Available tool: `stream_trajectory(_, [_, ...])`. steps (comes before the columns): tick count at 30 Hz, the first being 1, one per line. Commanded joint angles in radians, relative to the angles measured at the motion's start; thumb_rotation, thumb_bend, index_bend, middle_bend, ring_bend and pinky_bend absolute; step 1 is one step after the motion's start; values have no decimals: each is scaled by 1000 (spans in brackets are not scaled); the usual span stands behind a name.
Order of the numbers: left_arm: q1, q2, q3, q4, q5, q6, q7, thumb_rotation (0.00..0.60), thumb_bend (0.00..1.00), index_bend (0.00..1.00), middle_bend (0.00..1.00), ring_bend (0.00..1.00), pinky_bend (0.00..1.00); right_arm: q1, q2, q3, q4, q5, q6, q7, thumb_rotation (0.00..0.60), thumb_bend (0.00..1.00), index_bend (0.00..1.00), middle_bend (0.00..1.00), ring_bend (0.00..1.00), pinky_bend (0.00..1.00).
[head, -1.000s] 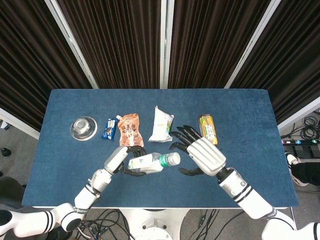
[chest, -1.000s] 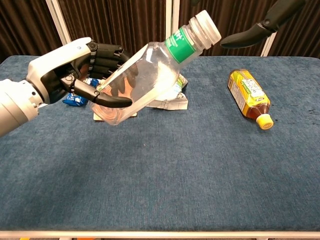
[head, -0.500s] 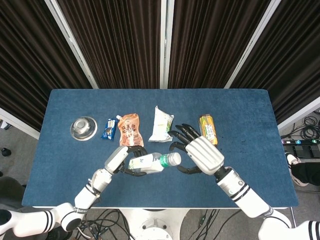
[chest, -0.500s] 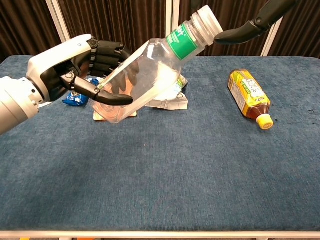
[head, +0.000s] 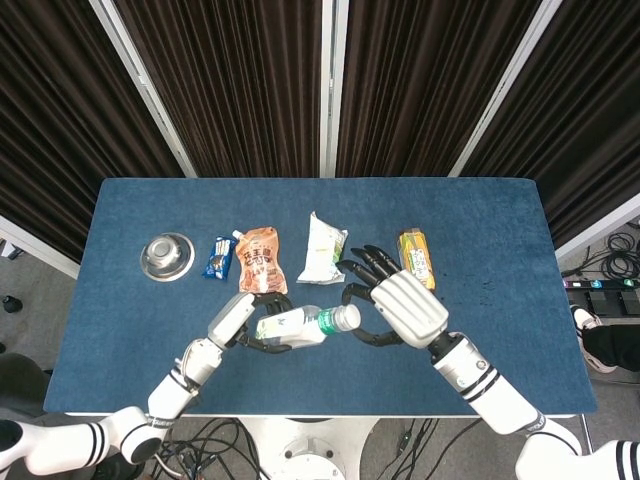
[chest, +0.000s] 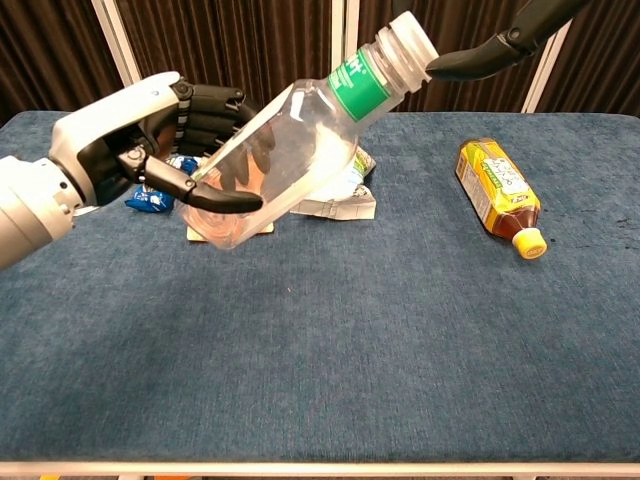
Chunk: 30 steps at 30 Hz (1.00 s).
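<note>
Chest view shows the left robot hand (chest: 140, 140) wrapped around the body of a clear water bottle (chest: 290, 150), holding it tilted above the surface with its white cap (chest: 405, 45) pointing up and to the right. A dark fingertip (chest: 450, 68) of the right robot hand now lies right at that cap, touching it or nearly so; a second ago it hung clearly apart from the cap, further right. So the right hand has closed in on the cap while the left hand keeps the bottle steady, which reads to me as the start of taking hold of the cap.

From the head view, the right robot hand (head: 395, 305) has its fingers spread and curved around the cap end of the bottle (head: 300, 326), holding nothing yet; it has slid a little to the left since the earlier frames. The left robot hand (head: 238, 318) has barely moved.

Farther out on the blue surface (head: 480, 230) lie a yellow tea bottle (head: 416, 256) to the right, a white pouch (head: 322, 248), an orange pouch (head: 259, 258), a small blue packet (head: 218, 257) and a metal bowl (head: 166, 254) at far left, all unmoved.
</note>
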Motion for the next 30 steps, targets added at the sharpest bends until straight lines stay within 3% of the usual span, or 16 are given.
stream_trajectory(1, [-1,0,-1,1,0,0,-2,600,203,634,593,516,530,1,-1,-1,0,3,-2,-4,600,186,498,150,0,0])
stream_trajectory(12, [0,2,-6,8,-7,-2,-15,600,204,637,592,517,530,-3,0,-1,-4,0,7,-9,600,288,591,184,0,0])
stream_trajectory(23, [4,4,-3,23,-12,-5,-25,600,203,637,592,517,530,-26,34,3,-18,-19,36,5,600,294,609,193,0,0])
stream_trajectory(30, [16,33,29,96,-24,-35,72,600,204,637,592,516,524,-64,83,-6,-11,0,59,31,600,293,608,192,0,0])
